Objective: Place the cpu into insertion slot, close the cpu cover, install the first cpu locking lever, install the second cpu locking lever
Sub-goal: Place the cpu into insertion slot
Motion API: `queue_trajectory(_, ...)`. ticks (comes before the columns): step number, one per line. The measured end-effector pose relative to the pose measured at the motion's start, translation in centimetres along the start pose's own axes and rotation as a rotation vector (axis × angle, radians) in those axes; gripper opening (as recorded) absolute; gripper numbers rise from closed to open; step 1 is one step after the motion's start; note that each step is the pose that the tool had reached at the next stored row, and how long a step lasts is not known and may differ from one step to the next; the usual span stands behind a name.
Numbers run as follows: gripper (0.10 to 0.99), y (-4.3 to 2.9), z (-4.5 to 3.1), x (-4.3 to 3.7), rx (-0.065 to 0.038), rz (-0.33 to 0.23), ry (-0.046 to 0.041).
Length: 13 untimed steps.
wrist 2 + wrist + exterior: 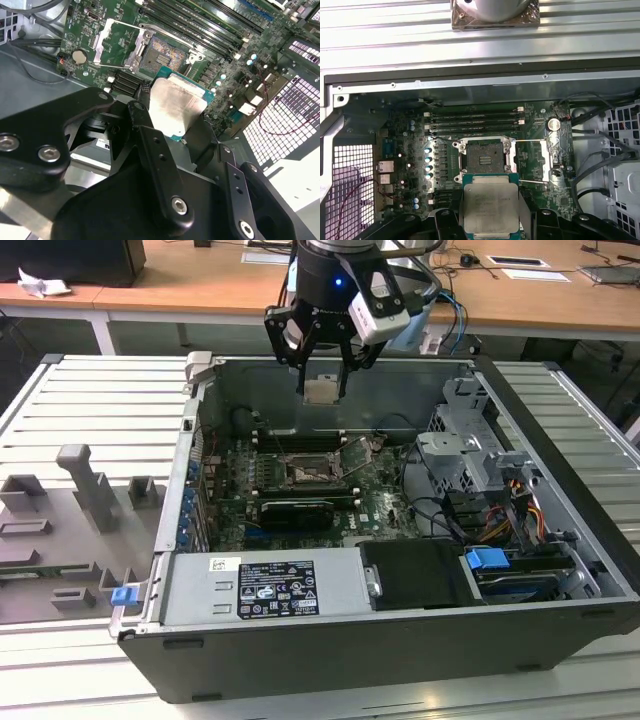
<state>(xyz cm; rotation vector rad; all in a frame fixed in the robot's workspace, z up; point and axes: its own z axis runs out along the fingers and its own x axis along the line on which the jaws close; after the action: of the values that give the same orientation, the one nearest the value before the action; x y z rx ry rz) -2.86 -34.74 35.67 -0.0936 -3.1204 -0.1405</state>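
Note:
My gripper (322,390) hangs above the open computer case, shut on the cpu (321,391), a flat silver-tan square chip. In both wrist views the cpu (175,107) (490,210) sits between the black fingers (142,117), held level in the air. Below it on the green board lies the insertion slot (303,472) (483,160) (161,54), dark, uncovered and with nothing in it. The cpu cover (532,160) (116,45) (357,454) is swung open beside the slot. Two thin metal levers (532,141) run along its edges.
Long black memory slots (472,120) lie just past the socket. A ribbed black card (290,512) sits on its near side, then the labelled power supply (270,585). A drive cage (470,455) with cables fills the exterior view's right. Grey fixtures (90,490) stand outside the case.

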Motion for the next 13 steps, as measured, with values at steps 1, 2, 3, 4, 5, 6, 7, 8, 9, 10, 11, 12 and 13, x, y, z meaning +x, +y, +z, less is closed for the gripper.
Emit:
queue_trajectory(1, 0.529, 0.0, 0.0, 0.0, 0.0, 0.0, 0.0)
queue_trajectory(2, 0.529, 0.0, 0.0, 0.0, 0.0, 0.001, -0.0001)
queue_trajectory(3, 0.529, 0.0, 0.0, 0.0, 0.0, 0.002, -0.0001)
queue_trajectory(4, 0.529, 0.0, 0.01, 0.0, 0.0, 0.003, -0.0003)
queue_trajectory(5, 0.529, 0.0, 0.01, 0.0, 0.0, 0.004, -0.0004)
queue_trajectory(6, 0.529, 0.0, 0.01, 0.0, 0.0, 0.006, -0.0006)
queue_trajectory(7, 0.529, 0.0, 0.01, 0.0, 0.0, 0.008, -0.0008)
queue_trajectory(8, 0.529, 0.0, 0.01, 0.0, 0.0, 0.01, -0.0009)
queue_trajectory(9, 0.529, 0.0, 0.01, 0.0, 0.0, 0.011, -0.001)
queue_trajectory(10, 0.529, 0.0, 0.01, 0.0, 0.0, 0.013, -0.0011)
queue_trajectory(11, 0.529, 0.0, 0.01, 0.0, 0.0, 0.014, -0.0013)
queue_trajectory(12, 0.529, 0.0, 0.01, 0.0, 0.0, 0.016, -0.0014)
queue_trajectory(13, 0.529, 0.0, 0.01, 0.0, 0.0, 0.017, -0.0016)
